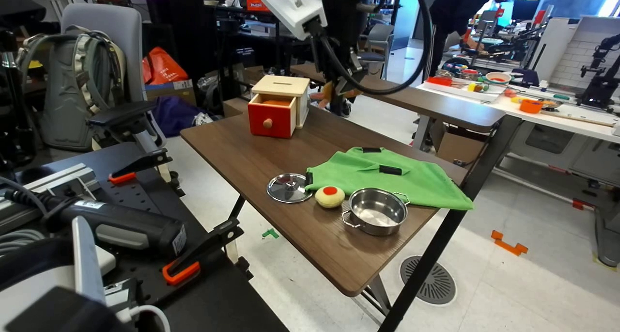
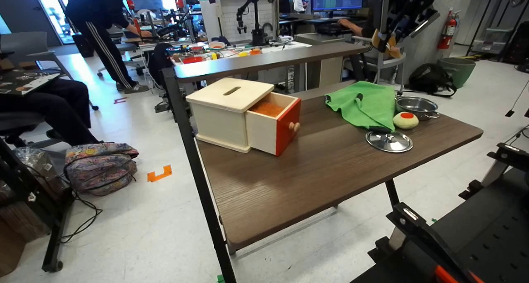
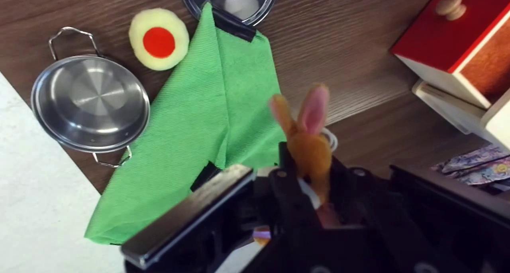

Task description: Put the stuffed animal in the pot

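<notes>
The stuffed animal is a tiny orange-tan plush with pink-lined long ears (image 3: 312, 149), held between my fingers in the wrist view. It also shows under the gripper in both exterior views (image 1: 325, 95) (image 2: 391, 51). My gripper (image 3: 310, 163) is shut on its body, well above the table height; its lower part is hidden by the fingers. The gripper also shows in both exterior views (image 1: 341, 87) (image 2: 385, 43). The pot (image 3: 93, 101) is shallow, round, silver and empty, with two wire handles. It stands on the table near one end (image 1: 378, 211) (image 2: 417, 105), apart from the gripper.
A green cloth (image 3: 187, 125) lies beside the pot. A round yellow thing with a red top (image 1: 330, 197) sits next to the pot, and a silver lid (image 1: 289, 189) lies near it. A wooden box with an open red-fronted drawer (image 2: 231, 117) stands at the table's far end.
</notes>
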`<move>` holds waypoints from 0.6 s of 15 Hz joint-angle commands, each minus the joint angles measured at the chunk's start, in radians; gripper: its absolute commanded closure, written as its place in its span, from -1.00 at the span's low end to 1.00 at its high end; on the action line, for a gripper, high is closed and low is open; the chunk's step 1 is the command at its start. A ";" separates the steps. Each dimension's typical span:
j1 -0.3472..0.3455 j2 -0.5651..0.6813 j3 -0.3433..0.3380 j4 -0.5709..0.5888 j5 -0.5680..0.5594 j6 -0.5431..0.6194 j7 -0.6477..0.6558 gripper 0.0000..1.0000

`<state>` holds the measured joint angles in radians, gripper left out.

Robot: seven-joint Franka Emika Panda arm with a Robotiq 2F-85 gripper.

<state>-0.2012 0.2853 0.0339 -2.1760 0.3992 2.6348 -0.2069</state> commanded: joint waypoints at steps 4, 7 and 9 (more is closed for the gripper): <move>-0.011 0.186 -0.075 0.143 -0.047 -0.033 0.098 0.92; -0.005 0.257 -0.118 0.180 -0.091 -0.031 0.175 0.92; -0.008 0.281 -0.136 0.190 -0.114 -0.033 0.213 0.92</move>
<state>-0.2118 0.5198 -0.0731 -2.0344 0.3288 2.6230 -0.0658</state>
